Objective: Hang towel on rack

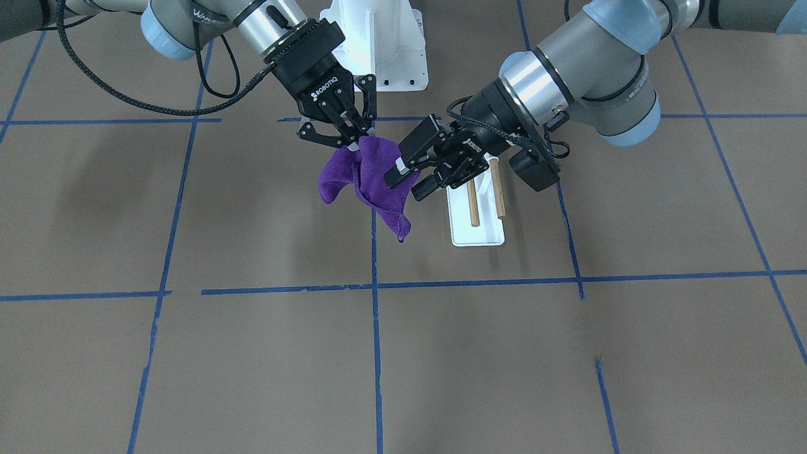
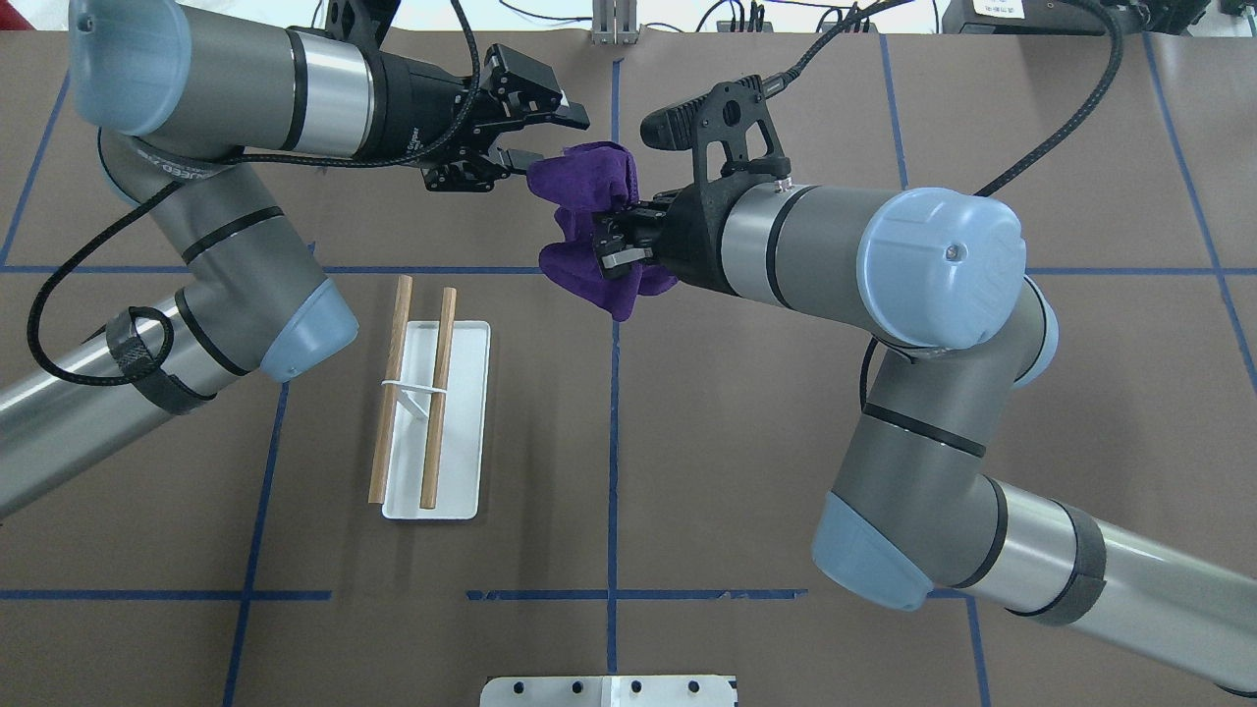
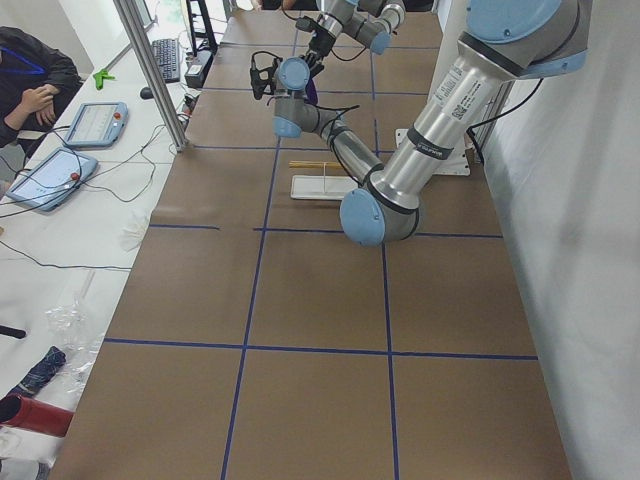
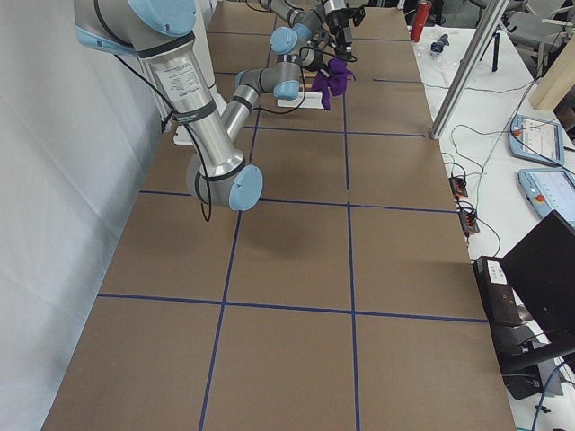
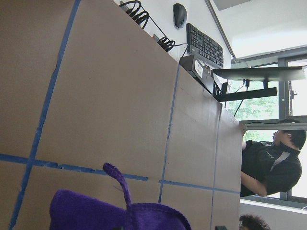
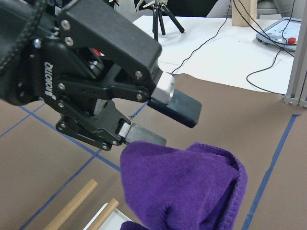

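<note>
The right gripper [image 1: 355, 139] was clamped on the purple towel [image 1: 372, 180] by an upper corner, and the cloth hung bunched below it, off the table [image 1: 252, 353]. The left gripper [image 1: 411, 179], its jaws apart, sat just beside the towel's edge. The rack [image 2: 464, 412] stood on the table nearby, apart from the towel.

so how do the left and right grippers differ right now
The right gripper is shut on the purple towel; the left gripper is open, holding nothing. The right gripper carries the towel off the table; the left gripper only sits beside its edge. Both are black two-finger grippers, away from the rack.
</note>
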{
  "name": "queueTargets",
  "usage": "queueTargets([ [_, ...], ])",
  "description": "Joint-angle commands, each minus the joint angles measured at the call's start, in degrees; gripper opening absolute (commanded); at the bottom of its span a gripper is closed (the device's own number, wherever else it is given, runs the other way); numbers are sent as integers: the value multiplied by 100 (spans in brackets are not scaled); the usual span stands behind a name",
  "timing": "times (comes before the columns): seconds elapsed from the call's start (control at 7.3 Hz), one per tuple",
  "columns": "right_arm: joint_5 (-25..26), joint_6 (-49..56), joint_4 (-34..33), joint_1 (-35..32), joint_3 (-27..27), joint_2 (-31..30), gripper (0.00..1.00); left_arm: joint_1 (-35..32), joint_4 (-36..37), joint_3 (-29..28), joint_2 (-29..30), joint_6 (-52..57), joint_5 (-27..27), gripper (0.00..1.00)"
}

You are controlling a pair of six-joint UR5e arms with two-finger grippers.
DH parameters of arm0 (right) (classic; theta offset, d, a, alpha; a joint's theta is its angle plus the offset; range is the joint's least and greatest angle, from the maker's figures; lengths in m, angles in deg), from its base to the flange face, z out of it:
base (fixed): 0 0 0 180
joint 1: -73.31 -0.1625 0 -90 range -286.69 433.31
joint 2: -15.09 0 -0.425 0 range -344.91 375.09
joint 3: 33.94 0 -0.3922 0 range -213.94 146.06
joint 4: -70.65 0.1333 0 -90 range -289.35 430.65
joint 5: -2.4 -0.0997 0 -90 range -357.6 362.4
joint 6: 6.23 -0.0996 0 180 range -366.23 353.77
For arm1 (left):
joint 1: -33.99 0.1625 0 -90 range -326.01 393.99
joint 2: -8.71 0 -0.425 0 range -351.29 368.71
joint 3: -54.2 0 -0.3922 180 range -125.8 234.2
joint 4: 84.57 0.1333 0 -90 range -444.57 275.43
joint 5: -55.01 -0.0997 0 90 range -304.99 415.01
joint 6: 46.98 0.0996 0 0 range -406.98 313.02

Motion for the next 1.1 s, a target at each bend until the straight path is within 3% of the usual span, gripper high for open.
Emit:
queueTargets([
  [0.0,0,0,0,0,-2,-2,0,26,3,13,8,3,10,66],
  [0.27,0,0,0,0,-2,-2,0,44,-6,13,8,3,18,52],
  [0.41,-9,0,0,-9,7,-2,0,44,-6,22,-1,3,27,40],
  [0.68,-9,0,0,-9,42,-28,0,36,-14,31,-1,-5,27,8],
  [0.82,-18,0,0,-9,42,-28,0,35,-32,48,-18,-6,36,0],
  [0.96,-26,9,0,-17,51,-45,0,35,-32,57,-18,-6,45,0],
])
